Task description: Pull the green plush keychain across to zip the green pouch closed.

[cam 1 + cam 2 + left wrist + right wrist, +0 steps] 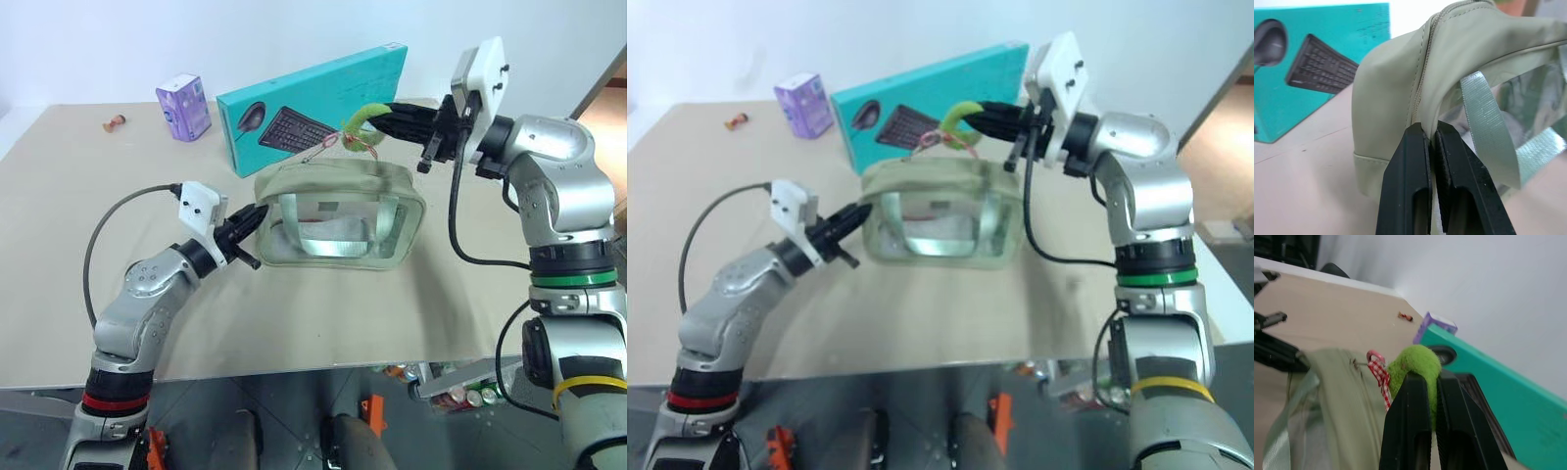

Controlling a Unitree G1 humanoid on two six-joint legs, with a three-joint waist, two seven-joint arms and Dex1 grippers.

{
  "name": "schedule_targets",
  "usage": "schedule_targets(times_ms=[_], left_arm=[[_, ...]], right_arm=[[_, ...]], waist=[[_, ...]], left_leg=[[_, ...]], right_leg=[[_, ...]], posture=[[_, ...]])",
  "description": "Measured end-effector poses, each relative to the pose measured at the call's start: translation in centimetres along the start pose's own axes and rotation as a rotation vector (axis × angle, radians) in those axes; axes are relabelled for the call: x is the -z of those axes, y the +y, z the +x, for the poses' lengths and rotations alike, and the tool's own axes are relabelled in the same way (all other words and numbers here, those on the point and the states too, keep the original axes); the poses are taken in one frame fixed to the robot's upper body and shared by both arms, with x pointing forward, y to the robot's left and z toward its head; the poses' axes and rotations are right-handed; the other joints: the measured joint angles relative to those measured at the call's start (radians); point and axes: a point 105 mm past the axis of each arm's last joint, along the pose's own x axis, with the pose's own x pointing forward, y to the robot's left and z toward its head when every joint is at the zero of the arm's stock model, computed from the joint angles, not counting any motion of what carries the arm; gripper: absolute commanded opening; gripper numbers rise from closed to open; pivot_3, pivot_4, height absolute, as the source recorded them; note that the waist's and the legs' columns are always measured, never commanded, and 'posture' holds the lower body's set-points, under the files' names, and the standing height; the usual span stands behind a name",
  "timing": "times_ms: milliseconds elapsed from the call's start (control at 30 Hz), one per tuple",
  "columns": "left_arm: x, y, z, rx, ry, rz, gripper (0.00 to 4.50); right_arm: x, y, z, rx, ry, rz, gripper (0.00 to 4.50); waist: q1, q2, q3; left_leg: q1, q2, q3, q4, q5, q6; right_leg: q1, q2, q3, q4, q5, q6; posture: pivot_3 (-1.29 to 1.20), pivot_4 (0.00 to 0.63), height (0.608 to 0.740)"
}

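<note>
Two robot hands grip a green pouch (338,215) and its plush keychain on a tabletop (294,313).

Head view: the left hand (257,217) is pinched on the pouch's left end; the right hand (384,118) is clamped on the green plush keychain (359,122) just above the pouch's right top edge. Behind the pouch stands a teal keyboard box (313,103), with a purple carton (183,107) further left.
Left wrist view: black fingers (1408,181) squeeze the pouch's end seam below the zipper.
Right wrist view: fingers (1410,416) nip the fuzzy keychain, its red checked ribbon (1380,374) hanging beside the pouch top.
</note>
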Motion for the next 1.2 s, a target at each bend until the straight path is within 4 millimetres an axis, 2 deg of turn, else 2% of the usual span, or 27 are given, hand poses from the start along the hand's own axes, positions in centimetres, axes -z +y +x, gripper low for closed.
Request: schedule_targets(times_ms=[267,500,600,767,967,1200], left_arm=[[0.0,0.0,0.0,-0.001,0.002,0.008,0.00],[0.0,0.0,-0.1,-0.001,0.008,0.021,0.00],[0.0,-0.1,-0.2,-0.002,0.007,0.027,0.00],[0.1,-0.2,-0.3,0.000,0.010,0.027,0.00],[0.1,-0.4,-0.3,0.004,0.016,0.027,0.00],[0.2,-0.3,-0.3,-0.003,0.022,0.028,0.00]], right_arm=[[1.4,-1.4,-2.9,0.094,0.078,-0.033,0.06],[4.1,-3.4,-8.3,0.256,0.229,-0.043,0.06],[6.3,-3.4,-10.7,0.320,0.315,-0.031,0.06],[8.4,-2.8,-12.4,0.358,0.416,-0.062,0.06],[10.7,-0.5,-13.6,0.356,0.516,-0.096,0.06],[14.3,4.6,-12.2,0.291,0.560,-0.039,0.06]], waist=[[0.000,0.000,0.000],[0.000,0.000,0.000],[-0.001,0.000,0.000],[-0.002,0.000,0.000],[-0.001,0.000,0.000],[-0.003,0.000,0.000]], left_leg=[[0.000,0.000,0.001,0.000,0.000,0.000],[0.000,0.000,0.001,0.000,0.000,0.000],[0.000,0.000,0.001,0.000,0.000,0.000],[0.001,-0.001,0.001,0.001,0.000,0.000],[0.001,-0.001,0.001,0.002,0.000,0.000],[0.003,-0.001,0.001,0.002,0.001,0.001]], right_leg=[[0.000,0.000,0.001,0.000,0.000,0.000],[0.000,0.000,0.002,0.000,0.000,0.000],[0.000,0.000,0.002,0.000,0.000,0.000],[0.001,0.000,0.003,0.000,0.000,-0.001],[0.001,0.000,0.004,0.000,0.000,0.000],[0.002,0.001,0.005,0.000,0.000,0.000]], posture=[[0.00,0.150,0.740],[0.00,0.150,0.740],[0.00,0.150,0.740],[0.00,0.150,0.740],[0.00,0.150,0.740],[0.00,0.150,0.740]])
